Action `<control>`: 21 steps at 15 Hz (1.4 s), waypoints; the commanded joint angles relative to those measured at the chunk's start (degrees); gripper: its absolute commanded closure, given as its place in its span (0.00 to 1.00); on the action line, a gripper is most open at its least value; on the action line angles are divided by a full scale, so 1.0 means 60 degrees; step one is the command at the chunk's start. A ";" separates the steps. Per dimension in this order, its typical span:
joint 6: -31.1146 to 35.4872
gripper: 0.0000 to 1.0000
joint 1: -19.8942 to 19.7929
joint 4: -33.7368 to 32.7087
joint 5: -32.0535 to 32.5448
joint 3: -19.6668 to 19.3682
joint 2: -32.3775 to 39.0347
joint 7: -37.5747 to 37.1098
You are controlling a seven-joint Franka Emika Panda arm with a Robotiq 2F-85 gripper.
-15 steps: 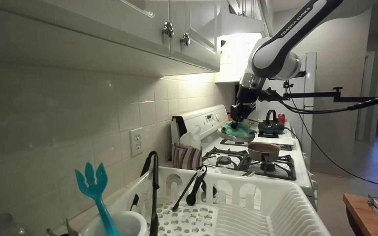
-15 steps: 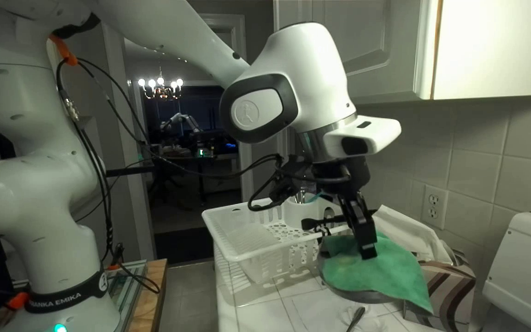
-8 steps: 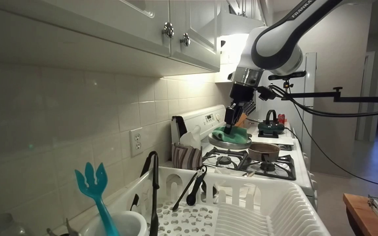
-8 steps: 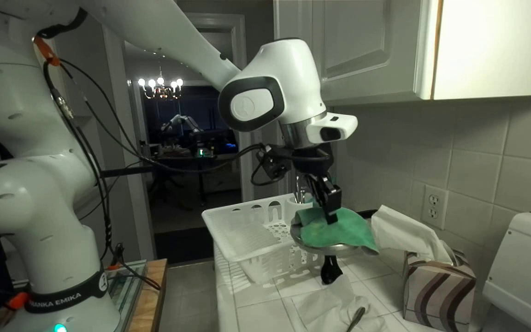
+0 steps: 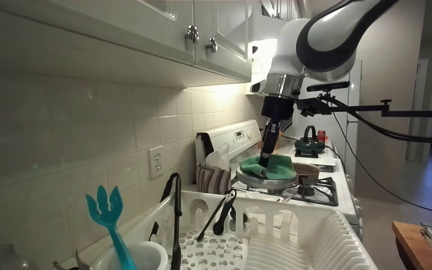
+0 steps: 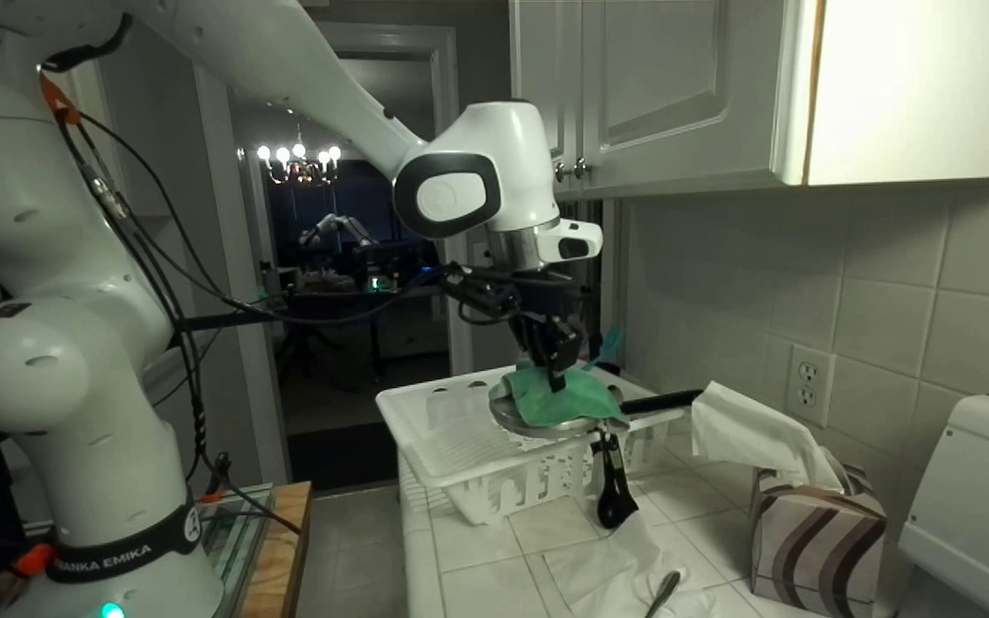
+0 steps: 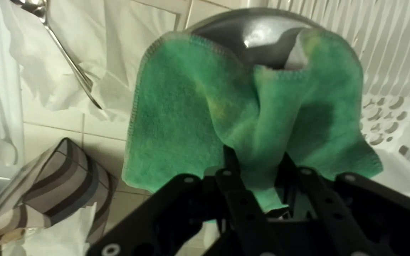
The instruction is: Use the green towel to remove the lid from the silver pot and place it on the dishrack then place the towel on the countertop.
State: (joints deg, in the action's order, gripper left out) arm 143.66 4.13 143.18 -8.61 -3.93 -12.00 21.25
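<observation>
My gripper [image 7: 256, 156] is shut on a bunched fold of the green towel [image 7: 176, 117]. The towel drapes over the round silver lid [image 7: 247, 35], which hangs beneath it. The lid's handle is hidden under the cloth. In an exterior view, the gripper [image 6: 556, 382], towel [image 6: 580, 403] and lid [image 6: 537, 429] appear over the white dishrack [image 6: 503, 493], raised above the countertop [image 6: 477, 549]. In an exterior view, the lid [image 5: 266, 182] is held roughly level between stove and dishrack [image 5: 313, 210]. The uncovered pot [image 5: 306, 174] sits on a burner.
A striped tissue box [image 6: 816, 541] stands by the wall. White paper with a spoon [image 7: 66, 57] lies on the counter. Black measuring spoons [image 6: 615, 498] hang on the rack's rim. Tall utensils [image 5: 176, 217] and a cup with a blue fork [image 5: 105, 210] stand there. Cabinets [image 5: 219, 48] hang above.
The gripper, with the towel and lid, has moved away from the stove's back area toward the dishrack. The grip on the towel looks the same throughout.
</observation>
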 commanded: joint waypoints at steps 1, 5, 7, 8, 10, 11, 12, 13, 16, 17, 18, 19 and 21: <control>-0.0062 0.93 0.0397 0.0616 -0.0098 0.0240 -0.0586 0.0751; 0.0056 0.93 0.0893 0.1050 -0.0248 0.0444 -0.0772 0.1277; 0.0142 0.93 0.1108 0.1221 -0.0282 0.0479 -0.0843 0.1463; 0.0153 0.93 0.1196 0.1282 -0.0295 0.0475 -0.0886 0.1523; 0.0024 0.93 0.1350 0.1313 -0.0376 0.0411 -0.0976 0.1702; 0.0034 0.93 0.1410 0.1358 -0.0397 0.0401 -0.1009 0.1752; 0.0048 0.93 0.1454 0.1403 -0.0398 0.0397 -0.1028 0.1802; 0.0042 0.93 0.1484 0.1432 -0.0393 0.0389 -0.1046 0.1849; 0.0035 0.93 0.1553 0.1459 -0.0429 0.0353 -0.1119 0.1980; 0.0012 0.93 0.1568 0.1448 -0.0450 0.0340 -0.1138 0.2017; -0.0020 0.93 0.1586 0.1440 -0.0478 0.0323 -0.1162 0.2052; -0.0023 0.93 0.1608 0.1446 -0.0502 0.0311 -0.1187 0.2083; 0.0028 0.93 0.1639 0.1482 -0.0538 0.0309 -0.1192 0.2138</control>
State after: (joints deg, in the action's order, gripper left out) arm 143.84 13.06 150.34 -9.39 -1.49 -16.61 31.80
